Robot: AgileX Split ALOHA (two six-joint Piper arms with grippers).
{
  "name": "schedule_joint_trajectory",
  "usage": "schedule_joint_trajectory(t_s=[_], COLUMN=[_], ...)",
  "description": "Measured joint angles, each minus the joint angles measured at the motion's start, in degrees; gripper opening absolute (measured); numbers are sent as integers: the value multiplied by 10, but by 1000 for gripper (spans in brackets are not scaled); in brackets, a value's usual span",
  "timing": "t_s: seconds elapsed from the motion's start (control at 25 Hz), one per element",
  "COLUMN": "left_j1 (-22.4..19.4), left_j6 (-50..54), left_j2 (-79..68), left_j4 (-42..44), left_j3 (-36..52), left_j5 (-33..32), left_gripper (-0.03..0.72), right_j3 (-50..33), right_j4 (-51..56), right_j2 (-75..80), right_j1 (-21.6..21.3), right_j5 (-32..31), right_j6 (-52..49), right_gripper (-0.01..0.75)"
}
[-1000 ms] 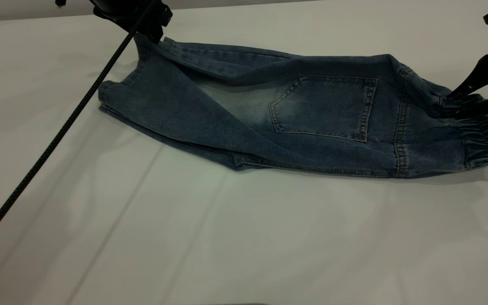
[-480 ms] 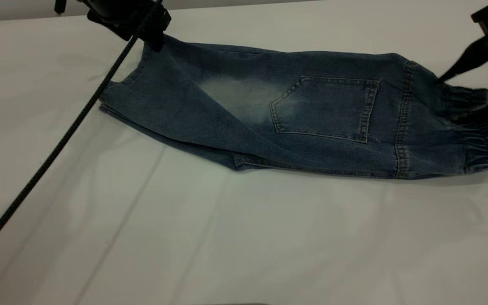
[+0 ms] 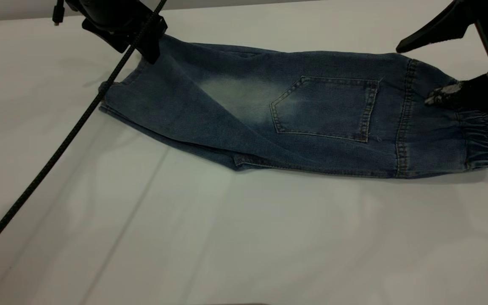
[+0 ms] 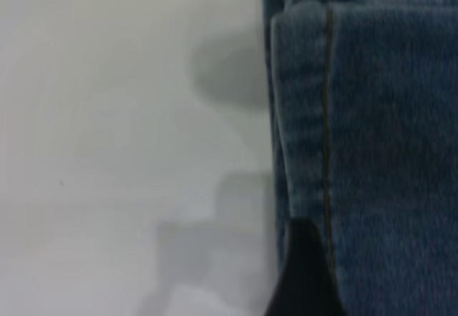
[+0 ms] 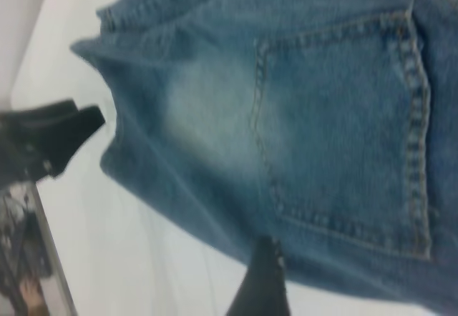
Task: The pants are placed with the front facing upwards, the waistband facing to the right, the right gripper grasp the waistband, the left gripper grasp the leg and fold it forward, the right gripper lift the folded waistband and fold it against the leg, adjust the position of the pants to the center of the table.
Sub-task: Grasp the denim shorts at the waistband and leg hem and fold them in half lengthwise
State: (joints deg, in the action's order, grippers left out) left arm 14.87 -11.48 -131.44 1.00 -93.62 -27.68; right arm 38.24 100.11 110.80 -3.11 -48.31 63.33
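White table [image 3: 244,237]; pants [image 3: 311,123] folded lengthwise, waistband [image 3: 483,144] at right edge, under right gripper [image 3: 413,72], jaws wide. Left gripper [image 3: 144,40] at leg hem, jaw state unclear.

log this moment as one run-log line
stage: first fold done | pants: folded lengthwise, pocket up | right end effector: open, above waistband | left end effector: at leg end

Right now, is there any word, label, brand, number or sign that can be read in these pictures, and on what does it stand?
None can be read.
The pants: only tan stitching and a plain back pocket, no tag or print in view.
The left gripper and the right gripper: no readable marking shows.
The table: bare of any writing.
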Motion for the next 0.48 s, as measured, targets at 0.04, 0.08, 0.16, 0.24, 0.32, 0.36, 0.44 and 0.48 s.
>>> schedule_joint_trajectory(t_s=[0.04, 0.08, 0.16, 0.24, 0.32, 0.36, 0.44, 0.48], left_j1=[0, 0, 0, 0, 0, 0, 0, 0], left_j6=[0, -1, -1, -1, -1, -1, -1, -1], left_j2=[0, 2, 4, 5, 5, 5, 5, 5], left_j4=[0, 0, 0, 0, 0, 0, 0, 0], left_j3=[0, 0, 0, 0, 0, 0, 0, 0], left_j5=[-4, -8, -15, -20, -24, -24, -25, -25], left_gripper=[465, 465, 465, 465, 465, 465, 465, 465], right_j3=[0, 0, 0, 0, 0, 0, 0, 0], right_j4=[-18, -36, -84, -133, -178, -197, -232, -251], right_j2=[0, 0, 0, 0, 0, 0, 0, 0], right_j1=[0, 0, 0, 0, 0, 0, 0, 0], right_j5=[-4, -9, -17, -18, -16, -11, -3, 0], right_j6=[-15, -31, -71, -103, -140, -154, -182, -192], right_gripper=[594, 594, 593, 591, 591, 591, 591, 591])
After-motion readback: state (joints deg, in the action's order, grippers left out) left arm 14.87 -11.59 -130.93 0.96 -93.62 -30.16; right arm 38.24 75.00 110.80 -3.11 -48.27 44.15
